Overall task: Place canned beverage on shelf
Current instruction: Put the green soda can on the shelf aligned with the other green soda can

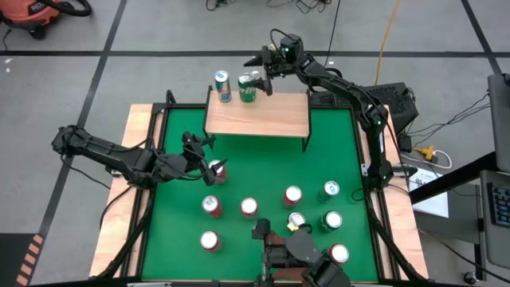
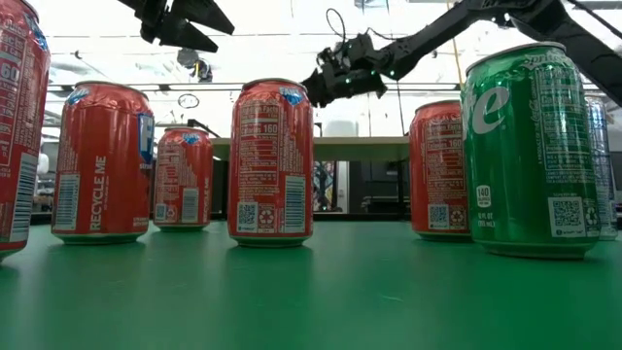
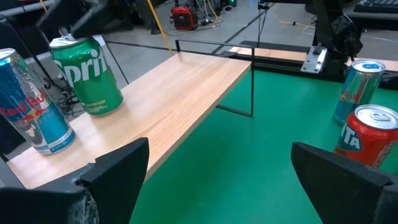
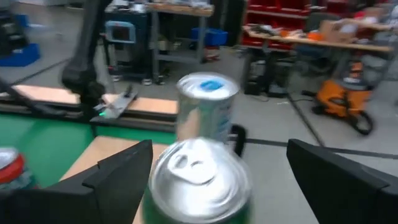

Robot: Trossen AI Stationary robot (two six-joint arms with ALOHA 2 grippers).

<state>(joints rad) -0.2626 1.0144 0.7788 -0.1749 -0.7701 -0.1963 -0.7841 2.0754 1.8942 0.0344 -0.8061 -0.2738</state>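
Note:
The shelf [image 1: 259, 118], a light wooden top on thin black legs, stands at the far side of the green table [image 1: 335, 143]. A green canned beverage [image 1: 249, 89] stands upright on its far left part, next to a blue and silver can [image 1: 222, 85]. My right gripper [image 4: 214, 180] is open at the green can's top [image 4: 200, 169], one finger on each side with a gap to the can; the high view shows it there too [image 1: 261, 76]. My left gripper [image 1: 201, 151] waits open over the table's left part, beside a red can [image 1: 215, 170].
Several red and green cans [image 1: 292, 195] stand upright on the table's near half, close together. A dark device [image 1: 299, 251] sits at the near edge. The shelf's right part [image 3: 199, 81] is bare wood. Wooden borders [image 1: 143, 119] frame the green surface.

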